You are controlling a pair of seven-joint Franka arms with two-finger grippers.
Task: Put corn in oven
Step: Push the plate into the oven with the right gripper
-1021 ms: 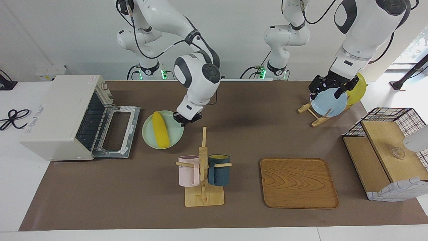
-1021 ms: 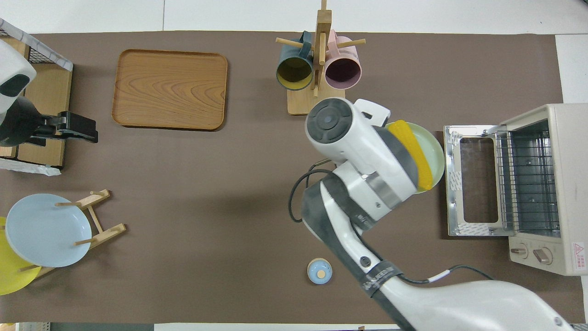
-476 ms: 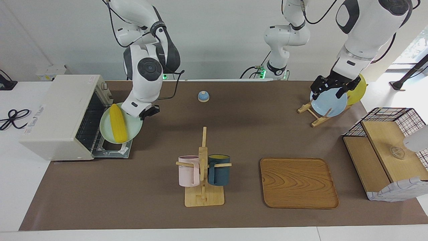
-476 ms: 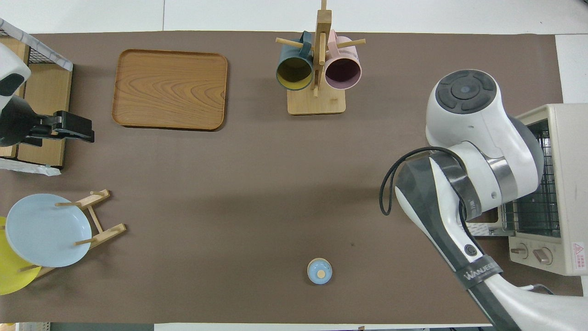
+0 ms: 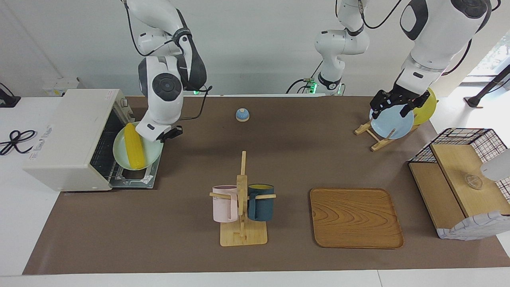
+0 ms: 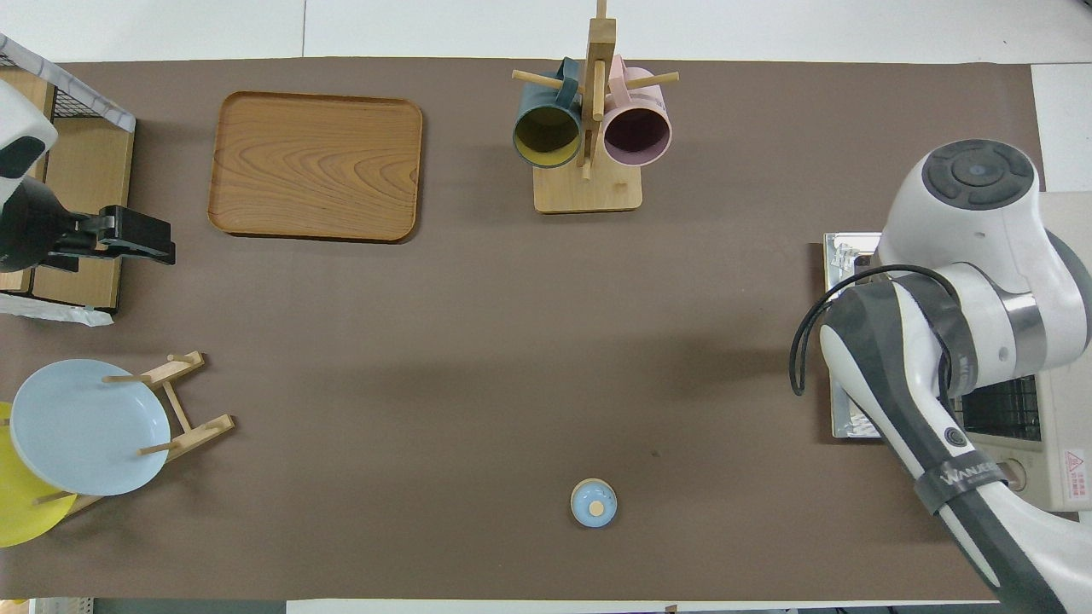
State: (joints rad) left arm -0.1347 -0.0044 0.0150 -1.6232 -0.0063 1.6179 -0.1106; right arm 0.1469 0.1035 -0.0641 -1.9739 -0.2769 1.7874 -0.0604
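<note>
Corn (image 5: 134, 151) rides a pale green plate (image 5: 150, 154) that my right end effector (image 5: 165, 133) clamps by its rim, over the oven (image 5: 71, 137)'s dropped door (image 5: 144, 179), plate edge at the opening. Cob's long axis lies across the mouth, so I judge a straight push toward the rack comes next. Left end effector (image 5: 392, 104) waits beyond the blue plate (image 5: 392, 124); I can't tell its finger state.

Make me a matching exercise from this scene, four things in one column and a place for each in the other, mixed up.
1. corn
2. pink mug
3. blue plate
4. pale green plate

A. standing in the wooden plate rack
B. lying on the pale green plate
C. hanging on the wooden mug tree
D. held over the oven's open door

Pairs: 1-B, 2-C, 3-A, 4-D
</note>
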